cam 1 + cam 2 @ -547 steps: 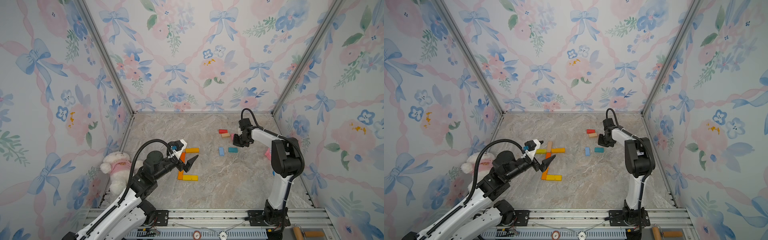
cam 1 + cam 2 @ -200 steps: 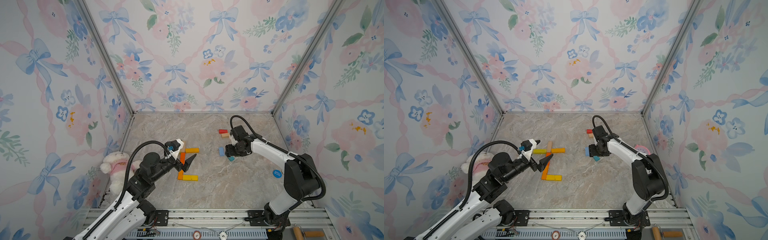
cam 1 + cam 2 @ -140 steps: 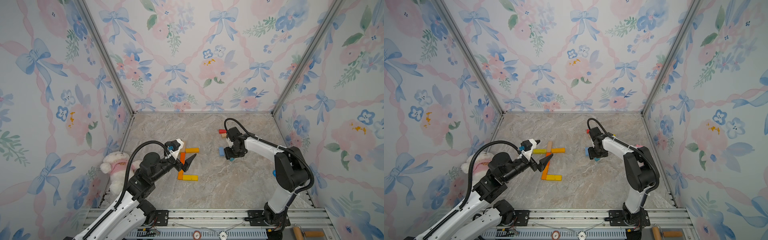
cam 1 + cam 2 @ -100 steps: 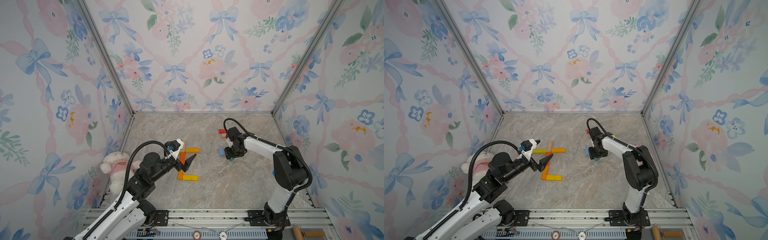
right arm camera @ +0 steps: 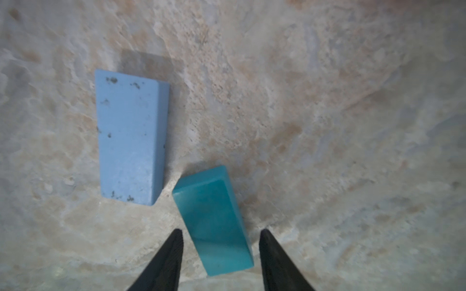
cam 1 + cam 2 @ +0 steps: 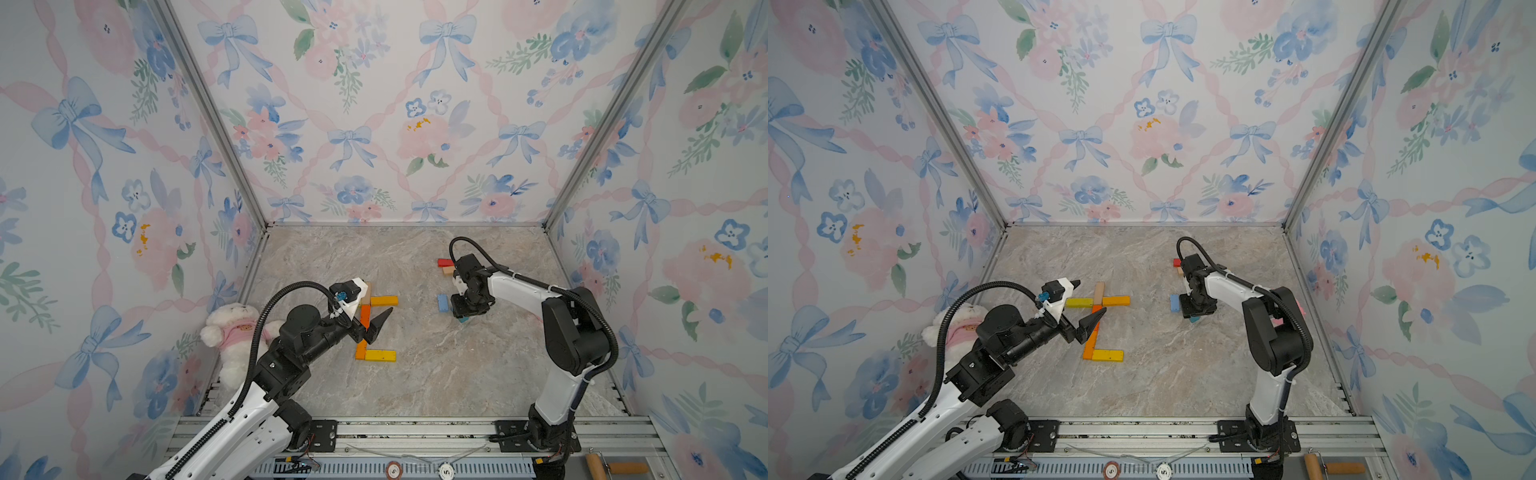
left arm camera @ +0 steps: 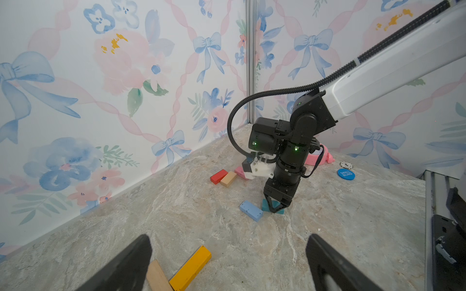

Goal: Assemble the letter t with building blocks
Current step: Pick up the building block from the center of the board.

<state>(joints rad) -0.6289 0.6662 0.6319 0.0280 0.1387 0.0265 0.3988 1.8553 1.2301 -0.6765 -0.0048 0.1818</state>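
On the marbled bench [image 6: 419, 382], toward its right side, the right hand [image 5: 221, 230] points straight down with its fingers partly spread. One finger stands on each side of the near end of a teal block [image 5: 209, 201]. A sliver of bench shows between each fingertip and the block, so nothing is clamped.

The teal block lies flat and slightly skewed between the fingers. Its far corner is just beside a light blue block [image 5: 128, 136] (scuffed with dark specks). Farther back, a red block [image 7: 219, 176], a peach block [image 7: 228, 179] and a pink block [image 7: 239, 171] lie side by side.

The left hand [image 7: 228, 239] hangs wide open and empty over the bench's left half. It is above a tan block [image 7: 157, 276] and an orange-yellow block [image 7: 191, 267] that meet at an angle. In a top view, a long orange block [image 6: 1091, 338] and a yellow block [image 6: 1108, 355] form a corner nearer the front.
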